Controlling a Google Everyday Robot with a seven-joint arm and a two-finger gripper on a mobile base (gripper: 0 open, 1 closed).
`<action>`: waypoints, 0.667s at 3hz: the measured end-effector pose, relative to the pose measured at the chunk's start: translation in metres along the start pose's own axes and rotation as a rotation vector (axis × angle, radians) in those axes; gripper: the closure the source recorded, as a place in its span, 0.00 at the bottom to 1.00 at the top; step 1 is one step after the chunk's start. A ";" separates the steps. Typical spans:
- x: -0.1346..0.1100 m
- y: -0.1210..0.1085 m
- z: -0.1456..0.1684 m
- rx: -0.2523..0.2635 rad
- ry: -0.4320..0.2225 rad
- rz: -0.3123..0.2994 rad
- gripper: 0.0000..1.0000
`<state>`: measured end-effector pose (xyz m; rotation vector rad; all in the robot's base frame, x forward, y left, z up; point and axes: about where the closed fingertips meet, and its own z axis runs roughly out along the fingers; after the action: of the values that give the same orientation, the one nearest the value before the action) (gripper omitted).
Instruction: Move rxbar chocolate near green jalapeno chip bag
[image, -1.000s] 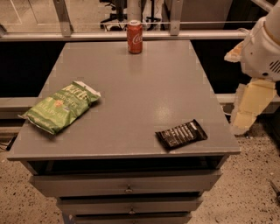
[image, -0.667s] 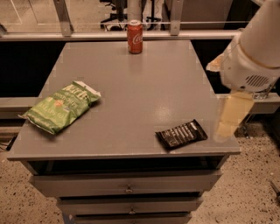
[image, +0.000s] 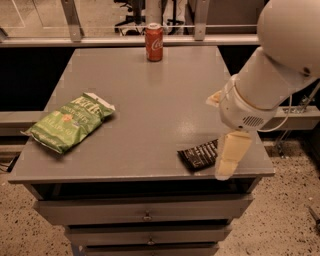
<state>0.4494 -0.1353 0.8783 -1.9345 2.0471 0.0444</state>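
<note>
The rxbar chocolate (image: 197, 155), a small flat dark bar with white text, lies near the front right corner of the grey table (image: 160, 105). The green jalapeno chip bag (image: 67, 121), crinkled and light green, lies near the table's left edge, far from the bar. My gripper (image: 231, 157) hangs from the big white arm at the right. It is over the front right corner, right beside the bar, and it covers the bar's right end.
A red soda can (image: 154, 42) stands upright at the middle of the table's back edge. The table has drawers (image: 145, 212) under its front edge. A railing and chair legs are behind the table. Speckled floor is to the right.
The arm and gripper have moved left and toward the camera, from beyond the table's right edge to over the front right corner, beside the bar. The bar, bag and can have not moved.
</note>
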 end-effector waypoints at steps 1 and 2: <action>-0.005 0.002 0.024 -0.022 -0.035 0.005 0.00; -0.002 0.005 0.041 -0.041 -0.047 0.025 0.00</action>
<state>0.4530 -0.1227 0.8391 -1.9131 2.0557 0.1381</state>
